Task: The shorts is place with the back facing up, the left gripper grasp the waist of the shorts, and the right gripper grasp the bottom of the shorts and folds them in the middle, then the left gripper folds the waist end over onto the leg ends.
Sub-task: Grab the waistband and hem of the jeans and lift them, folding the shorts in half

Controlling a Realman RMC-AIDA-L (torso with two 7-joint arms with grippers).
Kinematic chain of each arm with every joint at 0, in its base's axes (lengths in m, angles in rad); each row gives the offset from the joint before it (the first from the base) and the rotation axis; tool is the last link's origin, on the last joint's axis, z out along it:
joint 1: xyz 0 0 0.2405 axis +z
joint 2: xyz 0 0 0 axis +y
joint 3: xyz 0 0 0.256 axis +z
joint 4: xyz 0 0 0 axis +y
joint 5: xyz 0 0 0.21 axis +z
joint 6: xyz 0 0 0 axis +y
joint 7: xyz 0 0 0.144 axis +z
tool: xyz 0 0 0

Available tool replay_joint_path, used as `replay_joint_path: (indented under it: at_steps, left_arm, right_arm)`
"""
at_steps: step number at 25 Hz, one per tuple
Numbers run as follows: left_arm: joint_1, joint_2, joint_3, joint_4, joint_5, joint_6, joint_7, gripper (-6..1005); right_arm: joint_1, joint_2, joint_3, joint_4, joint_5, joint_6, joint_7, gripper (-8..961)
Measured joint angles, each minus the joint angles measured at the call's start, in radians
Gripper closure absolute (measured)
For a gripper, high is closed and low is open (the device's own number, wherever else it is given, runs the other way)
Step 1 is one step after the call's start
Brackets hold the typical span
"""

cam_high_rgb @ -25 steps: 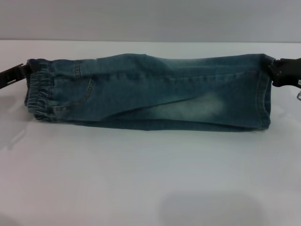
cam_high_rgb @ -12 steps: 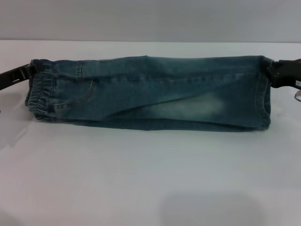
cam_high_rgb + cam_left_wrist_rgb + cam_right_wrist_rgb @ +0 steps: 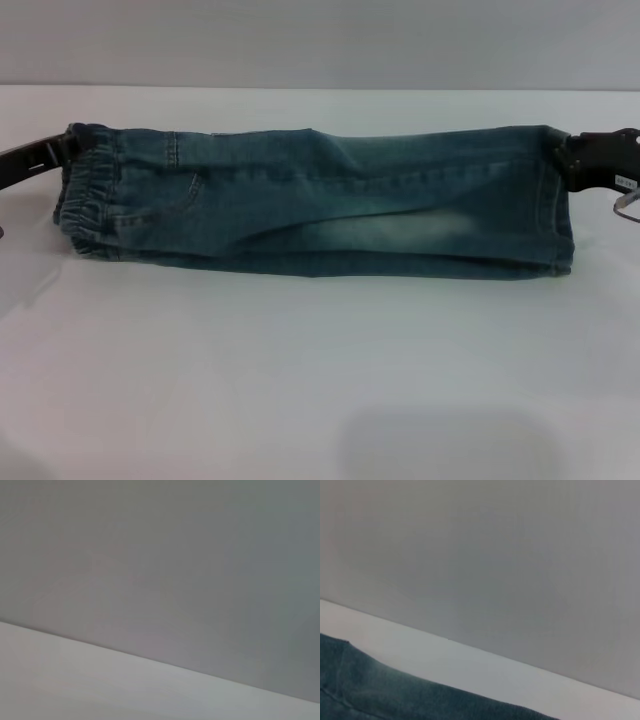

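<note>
In the head view the left gripper [image 3: 62,152] sat at the left edge of the frame, its black fingers closed on the far corner of the waist [image 3: 85,190], pinching the gathered band where it met the frame's upper left part of the cloth. At the right edge the right gripper [image 3: 566,160] was clamped on the far corner of the leg ends [image 3: 558,205], its white label just visible near the frame border. Between the two, the shorts [image 3: 320,200] lay stretched as a long, narrow band across the middle of the frame, folded lengthwise, with the puckered waist at the left and the stitched hems at the right. A back pocket seam showed near the waist, and a faded pale patch lay right of centre. The cloth rested on a white table [image 3: 320,380], which filled the lower half of the frame. The right wrist view caught a strip of denim [image 3: 395,695] in its lower left, with table and grey wall beyond; the left wrist view showed only table and wall.
</note>
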Motion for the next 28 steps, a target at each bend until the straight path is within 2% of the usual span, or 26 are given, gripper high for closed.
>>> replay_joint_path:
  at_steps: [8, 12, 18, 20, 24, 28]
  left_arm:
    - [-0.001, -0.005, 0.009, 0.000, -0.002, -0.033, 0.002, 768]
    - [-0.001, -0.005, 0.009, 0.000, -0.007, -0.034, 0.002, 683]
    - [-0.001, -0.005, 0.009, 0.000, -0.008, -0.034, 0.002, 556]
    - [-0.001, -0.005, 0.009, 0.000, -0.007, -0.032, 0.002, 489]
    - [0.006, 0.009, 0.026, 0.001, 0.003, -0.004, 0.004, 306]
    - [0.034, 0.032, 0.038, 0.008, 0.006, 0.044, 0.031, 207]
  right_arm:
    - [0.014, 0.007, -0.007, 0.018, 0.010, 0.085, 0.000, 896]
    - [0.016, 0.007, -0.007, 0.020, 0.011, 0.088, 0.000, 858]
    - [0.015, 0.007, -0.008, 0.021, 0.010, 0.088, 0.000, 671]
    - [0.011, 0.008, -0.008, 0.021, 0.010, 0.088, 0.000, 435]
    - [0.008, 0.009, -0.008, 0.021, 0.011, 0.085, 0.000, 417]
    - [0.005, 0.011, -0.006, 0.023, 0.012, 0.083, 0.000, 408]
